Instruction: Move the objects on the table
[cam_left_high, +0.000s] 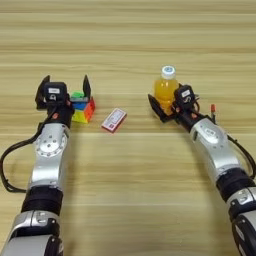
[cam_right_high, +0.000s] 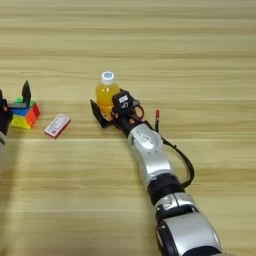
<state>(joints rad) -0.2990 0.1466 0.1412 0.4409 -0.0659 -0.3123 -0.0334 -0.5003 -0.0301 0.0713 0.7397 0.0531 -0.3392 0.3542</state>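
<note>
Card (cam_left_high: 114, 120) between cube (cam_left_high: 81, 106), bottle (cam_left_high: 166, 90); both pincers spread

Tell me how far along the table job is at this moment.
Nothing looks finished. In hand: the right gripper is around the orange drink bottle, which stands upright on the table; the open left gripper is at the puzzle cube. Left: the red-and-white card lies untouched between them.
</note>
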